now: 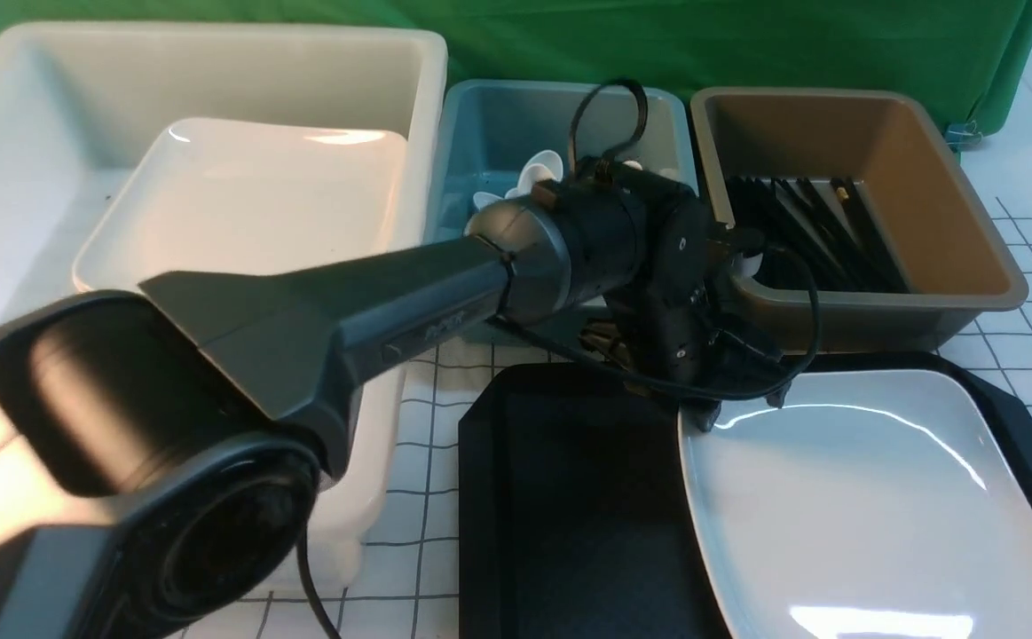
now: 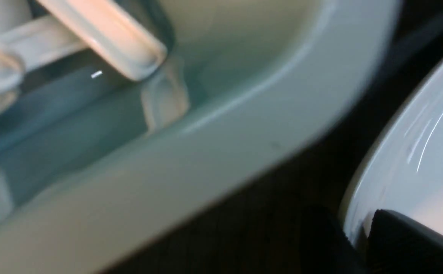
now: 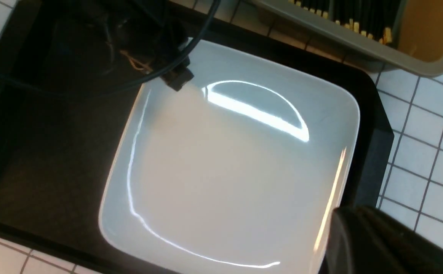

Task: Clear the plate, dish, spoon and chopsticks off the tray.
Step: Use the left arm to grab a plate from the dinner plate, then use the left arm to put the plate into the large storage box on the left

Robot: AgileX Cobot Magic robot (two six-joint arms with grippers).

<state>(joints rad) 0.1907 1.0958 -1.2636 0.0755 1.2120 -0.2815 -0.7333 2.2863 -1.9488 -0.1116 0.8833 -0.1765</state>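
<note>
Left arm (image 1: 374, 311) covers the teal bin's (image 1: 498, 133) near wall and most of the spoons (image 1: 540, 169) in it. Left hand (image 1: 739, 408) sits at the plate's (image 1: 870, 506) far corner; grip on the rim unclear, fingertips half hidden. Plate and tray (image 1: 569, 497) cut off by front view's bottom edge. Left wrist view smeared throughout. Right hand (image 3: 377, 243) only a dark blurred corner, jaws not visible there.

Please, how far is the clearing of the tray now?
Done: white soup spoons lie in the teal bin, black chopsticks in the brown bin. In hand: the large white rectangular plate, left arm's jaws at its rim. Left: lifting it off the black plastic tray.
</note>
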